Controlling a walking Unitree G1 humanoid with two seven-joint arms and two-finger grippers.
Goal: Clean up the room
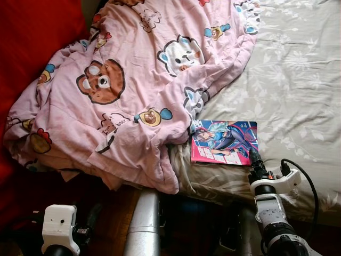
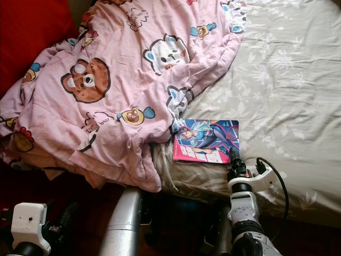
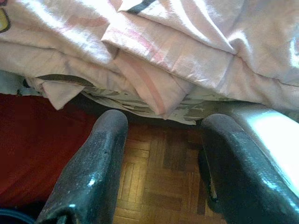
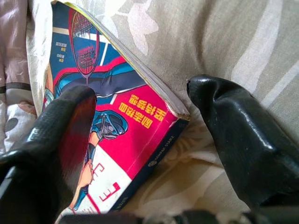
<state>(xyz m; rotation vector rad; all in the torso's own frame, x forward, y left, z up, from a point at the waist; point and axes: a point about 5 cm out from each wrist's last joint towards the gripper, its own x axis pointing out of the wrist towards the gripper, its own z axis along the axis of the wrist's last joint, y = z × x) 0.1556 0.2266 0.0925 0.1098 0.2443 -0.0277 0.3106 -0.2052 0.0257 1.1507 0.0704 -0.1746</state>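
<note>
Jaws of the right gripper (image 4: 140, 107) stand wide apart and straddle the near right corner of a manga book (image 1: 225, 142); one finger (image 4: 60, 140) lies over the pink-and-blue cover, the other rests on the sheet beside the book's page edge, and nothing is clamped between them. From the head camera, the right gripper (image 1: 254, 158) sits at the book's lower right corner, at the near edge of the bed.

Book: lies flat on the grey leaf-patterned bedsheet (image 1: 298, 80), close to the mattress edge, its left side just beside the overhanging blanket. Cover shows an illustrated figure with greyish-purple hair and printed characters.

Blanket (image 1: 133, 80): a pink quilt printed with cartoon bears, bunched over the left half of the bed and spilling over the near edge.

Left gripper (image 3: 159, 154): held above bed height by the near edge, fingers spread with nothing between them, over a wooden parquet floor (image 3: 159, 182) and in front of the hanging folds of the quilt.

Red fabric (image 1: 32, 37) borders the bed on the far left.
</note>
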